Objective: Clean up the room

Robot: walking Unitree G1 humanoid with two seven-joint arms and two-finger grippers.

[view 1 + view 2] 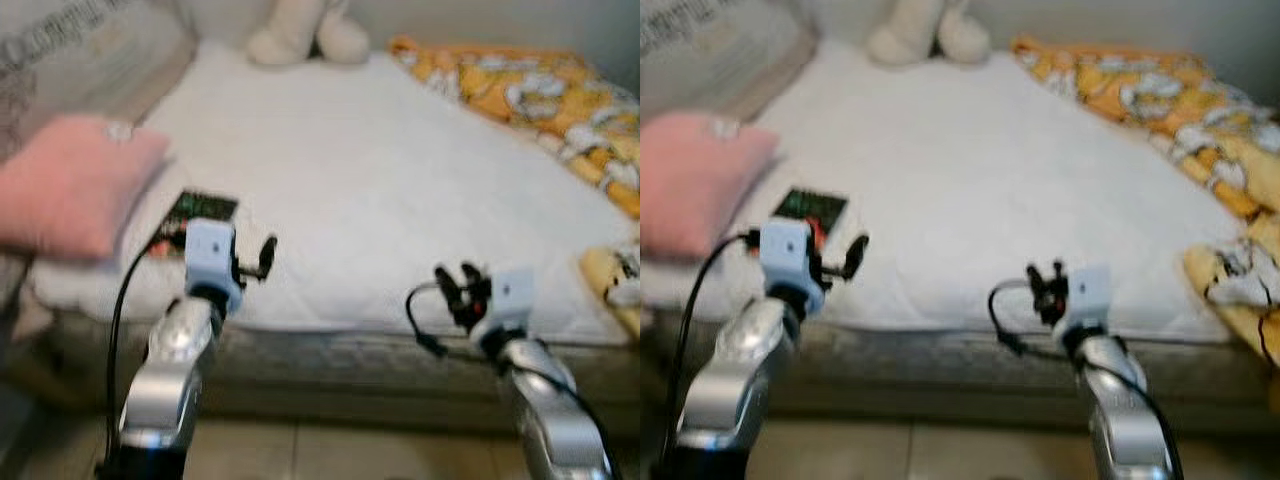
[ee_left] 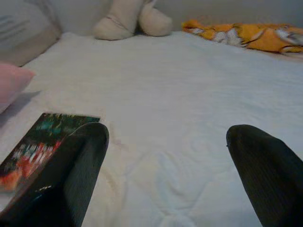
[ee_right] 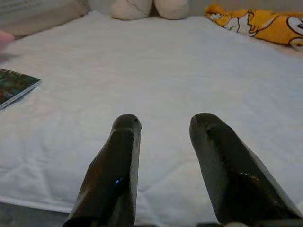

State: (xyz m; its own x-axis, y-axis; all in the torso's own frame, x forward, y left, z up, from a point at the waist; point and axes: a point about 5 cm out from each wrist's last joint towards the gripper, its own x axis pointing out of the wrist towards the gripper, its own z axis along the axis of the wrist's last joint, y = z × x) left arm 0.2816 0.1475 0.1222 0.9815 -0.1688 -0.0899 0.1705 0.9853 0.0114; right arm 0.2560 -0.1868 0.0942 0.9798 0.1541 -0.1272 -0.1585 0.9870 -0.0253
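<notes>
A white-sheeted bed (image 1: 380,180) lies in front of me. Near its front left edge rests a book (image 1: 205,208) with a dark green and red cover, flat on the sheet beside a pink pillow (image 1: 70,185). My left gripper (image 1: 262,258) hovers over the bed's front edge just right of the book (image 2: 42,137), its fingers (image 2: 80,161) spread wide with nothing between them. My right gripper (image 1: 458,275) is held at the front edge further right, open with a narrower gap and empty; its fingers (image 3: 120,156) point across the sheet.
A cream plush toy (image 1: 300,35) sits at the far end of the bed. A yellow and orange patterned blanket (image 1: 540,90) runs along the right side to the front corner (image 1: 615,280). A grey pillow (image 1: 70,50) lies far left. Tiled floor (image 1: 330,450) is below.
</notes>
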